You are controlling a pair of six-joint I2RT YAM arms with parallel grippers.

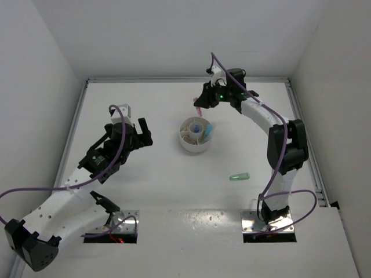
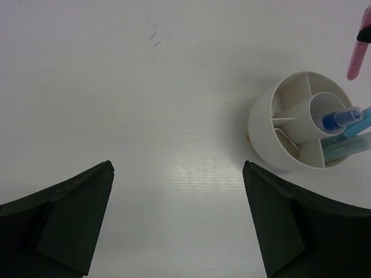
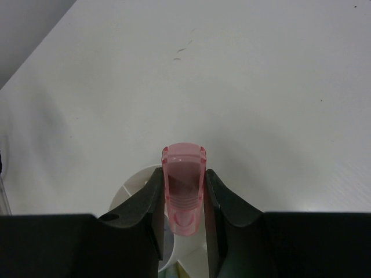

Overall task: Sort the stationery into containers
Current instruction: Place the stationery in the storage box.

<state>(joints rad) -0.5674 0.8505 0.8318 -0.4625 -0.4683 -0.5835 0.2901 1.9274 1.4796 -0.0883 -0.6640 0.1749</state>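
White divided bowl point(image 2: 261, 134) with blue pen point(image 2: 342, 117) beyond wide-open left claw point(image 2: 178, 174)

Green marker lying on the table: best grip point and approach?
Probably pinch the short pastel-green marker mid-barrel from straight above, jaws across its narrow width. It lies flat, long axis roughly left-right in the top view, well apart from the round white divided bowl.

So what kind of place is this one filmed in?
Likely a lab robot cell, not a home: bare white walls enclose a white table carrying a divided bowl and a green marker.
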